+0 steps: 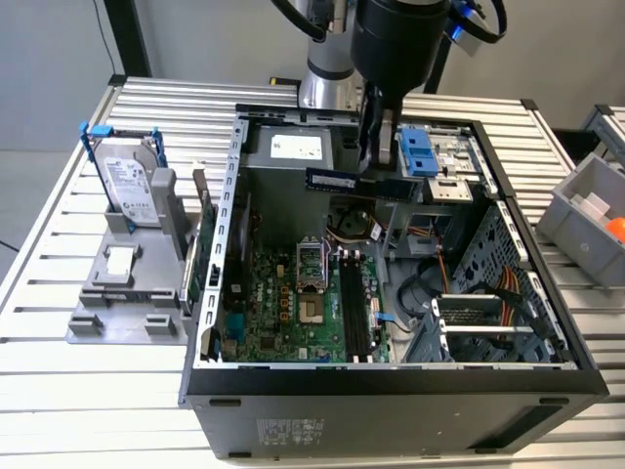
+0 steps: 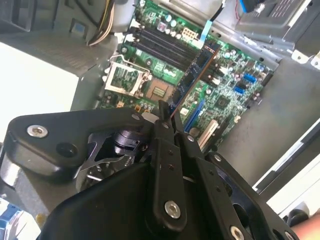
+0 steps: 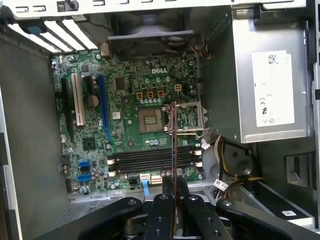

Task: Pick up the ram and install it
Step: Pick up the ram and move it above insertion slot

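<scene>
overhead, in the exterior view, the gripper [image 1: 374, 168] hangs over the open computer case [image 1: 391, 383], clenched on the ram [image 1: 332, 180], which it holds level in the air above the motherboard [image 1: 283, 303]. next, in the second wrist view, the fingers [image 2: 164, 130] pinch the ram [image 2: 197, 72], its chip-covered face seen at a slant. lastly, in the first wrist view, the ram [image 3: 174, 135] shows as a thin line across the memory slots [image 3: 145, 160], not seated in them.
</scene>
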`<state>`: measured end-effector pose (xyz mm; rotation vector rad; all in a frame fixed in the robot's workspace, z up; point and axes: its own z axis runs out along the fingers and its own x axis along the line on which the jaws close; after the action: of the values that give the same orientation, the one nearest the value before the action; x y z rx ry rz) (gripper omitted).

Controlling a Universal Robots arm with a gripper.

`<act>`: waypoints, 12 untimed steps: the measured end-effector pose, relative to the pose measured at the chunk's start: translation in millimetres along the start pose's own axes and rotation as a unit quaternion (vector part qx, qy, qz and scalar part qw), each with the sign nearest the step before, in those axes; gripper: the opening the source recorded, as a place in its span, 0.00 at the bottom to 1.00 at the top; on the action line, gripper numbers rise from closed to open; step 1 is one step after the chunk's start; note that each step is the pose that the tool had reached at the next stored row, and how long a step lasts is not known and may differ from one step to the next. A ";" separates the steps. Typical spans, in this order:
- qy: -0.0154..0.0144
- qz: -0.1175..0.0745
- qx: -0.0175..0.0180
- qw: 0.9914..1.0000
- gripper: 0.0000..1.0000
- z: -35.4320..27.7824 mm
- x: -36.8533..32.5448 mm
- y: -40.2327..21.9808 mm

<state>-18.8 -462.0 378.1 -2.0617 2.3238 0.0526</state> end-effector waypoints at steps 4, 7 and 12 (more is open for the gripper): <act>0.000 -0.002 0.000 1.000 0.00 0.0 0.6 -6.0; 0.000 -0.003 0.000 1.000 0.00 -0.1 1.9 -10.9; 0.000 -0.006 0.000 1.000 0.00 -0.2 4.2 -18.6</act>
<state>-0.8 -468.4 378.1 -2.0749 2.3121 0.0530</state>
